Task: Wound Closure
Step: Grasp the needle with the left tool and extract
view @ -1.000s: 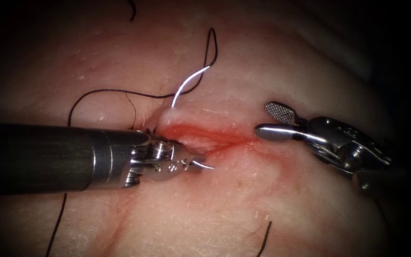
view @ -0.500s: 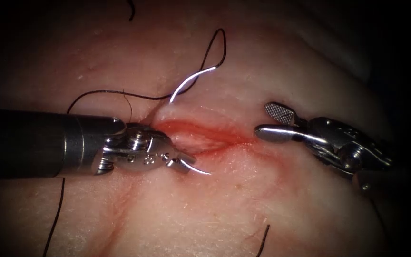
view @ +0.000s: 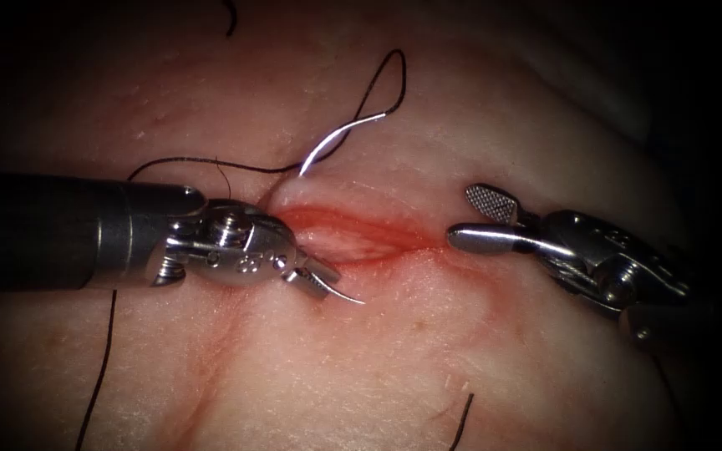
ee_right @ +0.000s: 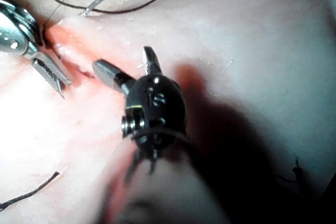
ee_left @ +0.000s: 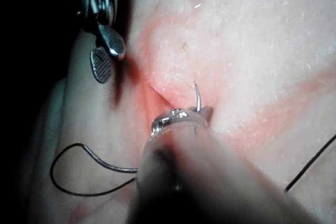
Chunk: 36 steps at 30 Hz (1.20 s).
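Note:
The cut [view: 361, 235] in the tissue [view: 394, 351] runs across, wet with red fluid. My left tool [view: 317, 280] lies at the cut's left end, shut on the curved needle [view: 348, 294] just behind its point, which sticks out free. The needle passes through the tissue, and its tail [view: 340, 138] rises out beyond the cut with black thread [view: 394, 75] looping from it. In the left wrist view the needle point [ee_left: 197, 94] stands up from the jaws. My right tool [view: 462, 214] hovers at the cut's right end, open and holding nothing, as the right wrist view [ee_right: 122, 59] also shows.
The thread [view: 202, 163] trails left behind the left shaft and down the tissue [view: 102, 359]. Short cut ends of thread lie at the front [view: 465, 418] and far back [view: 231, 17]. The left tool's jaws [ee_right: 48, 72] appear in the right wrist view.
The left tool has drawn back to the left and turned its wrist with the needle in its jaws. The needle's tail has swung up and right. The right tool has stayed put.

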### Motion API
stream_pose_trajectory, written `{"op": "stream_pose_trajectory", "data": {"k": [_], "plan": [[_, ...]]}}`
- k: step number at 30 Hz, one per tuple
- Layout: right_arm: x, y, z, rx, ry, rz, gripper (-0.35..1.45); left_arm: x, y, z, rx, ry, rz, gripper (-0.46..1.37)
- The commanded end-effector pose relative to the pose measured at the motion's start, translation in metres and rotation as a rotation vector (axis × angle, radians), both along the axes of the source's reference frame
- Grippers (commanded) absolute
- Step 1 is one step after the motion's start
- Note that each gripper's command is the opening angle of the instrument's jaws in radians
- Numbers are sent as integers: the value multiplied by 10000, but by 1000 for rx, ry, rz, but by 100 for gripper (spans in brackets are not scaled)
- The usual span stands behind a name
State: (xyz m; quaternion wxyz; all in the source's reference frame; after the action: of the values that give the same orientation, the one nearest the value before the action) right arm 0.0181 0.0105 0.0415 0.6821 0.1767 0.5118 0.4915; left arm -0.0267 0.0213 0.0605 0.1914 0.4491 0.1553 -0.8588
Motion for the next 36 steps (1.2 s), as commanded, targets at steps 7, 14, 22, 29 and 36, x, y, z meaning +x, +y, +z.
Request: {"op": "stream_pose_trajectory", "data": {"k": [7,14,22,29,36], "plan": [[0,0,0,-1,4,0,79,-4,-12,-24,249,-107,-105,-35],[0,0,0,-1,4,0,77,-16,-26,-66,528,-149,-261,-35],[0,1,1,-3,5,2,75,-25,-23,-111,837,-181,-488,-35],[0,1,1,-3,5,3,73,-20,-18,-146,1078,-217,-566,-35],[0,2,2,-3,4,4,72,-9,-22,-188,1140,-308,-532,-35]]}}
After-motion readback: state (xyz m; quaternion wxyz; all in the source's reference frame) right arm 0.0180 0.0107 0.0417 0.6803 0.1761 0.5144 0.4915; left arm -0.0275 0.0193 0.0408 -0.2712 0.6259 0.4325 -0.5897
